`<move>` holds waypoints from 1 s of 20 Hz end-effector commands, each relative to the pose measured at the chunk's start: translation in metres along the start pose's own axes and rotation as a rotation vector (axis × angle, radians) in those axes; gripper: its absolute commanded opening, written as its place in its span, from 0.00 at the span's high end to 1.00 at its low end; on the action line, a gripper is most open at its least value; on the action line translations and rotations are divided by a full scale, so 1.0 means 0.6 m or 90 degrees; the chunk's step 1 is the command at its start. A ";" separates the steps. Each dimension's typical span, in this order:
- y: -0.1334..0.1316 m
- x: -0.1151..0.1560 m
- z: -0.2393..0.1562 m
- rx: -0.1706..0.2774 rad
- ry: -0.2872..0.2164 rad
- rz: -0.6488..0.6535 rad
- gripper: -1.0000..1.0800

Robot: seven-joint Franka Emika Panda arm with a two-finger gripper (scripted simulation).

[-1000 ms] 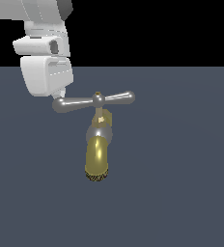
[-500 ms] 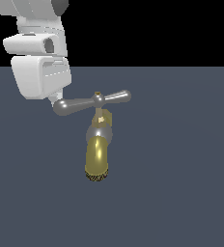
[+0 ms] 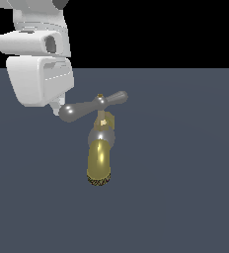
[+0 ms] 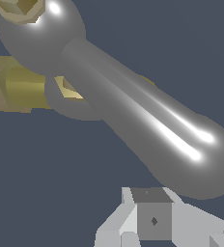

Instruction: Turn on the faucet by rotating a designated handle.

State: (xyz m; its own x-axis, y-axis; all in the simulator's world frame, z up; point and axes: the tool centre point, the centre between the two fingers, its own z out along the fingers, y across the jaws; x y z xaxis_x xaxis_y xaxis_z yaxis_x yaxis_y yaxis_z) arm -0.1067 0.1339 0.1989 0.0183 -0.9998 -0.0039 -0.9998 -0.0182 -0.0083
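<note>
The faucet [image 3: 99,158] sits out on the grey worktop [image 3: 185,173], its gold spout running toward the camera in the exterior view and ending in a dark mesh tip. On top, the handle [image 3: 93,106] now lies slanted, its long axis dropping from the bulb at the exterior view's right to the bulb at the left; a second ago it lay nearly level. The pincer [image 3: 58,105] is pressed against that lower left bulb, one finger [image 4: 152,214] just beside it. Whether its jaws are parted or closed, I cannot tell.
</note>
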 end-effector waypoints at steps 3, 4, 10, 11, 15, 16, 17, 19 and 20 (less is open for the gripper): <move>0.024 0.031 0.000 -0.004 0.002 0.010 1.00; 0.029 0.034 0.000 -0.004 0.002 0.010 1.00; 0.060 0.054 0.000 -0.005 0.002 0.009 1.00; 0.065 0.057 0.000 -0.005 0.002 0.008 1.00; 0.071 0.048 -0.001 -0.003 0.002 -0.003 1.00; 0.072 0.056 -0.001 -0.003 0.002 -0.002 1.00; 0.073 0.065 -0.001 -0.003 0.002 -0.002 1.00; 0.075 0.082 -0.001 -0.004 0.002 -0.001 1.00; 0.077 0.091 -0.001 -0.004 0.002 0.000 1.00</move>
State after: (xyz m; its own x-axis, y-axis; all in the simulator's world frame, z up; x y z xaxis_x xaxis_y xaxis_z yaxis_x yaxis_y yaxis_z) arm -0.1518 0.0963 0.1991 0.0435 -0.9991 0.0001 -0.9990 -0.0435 -0.0043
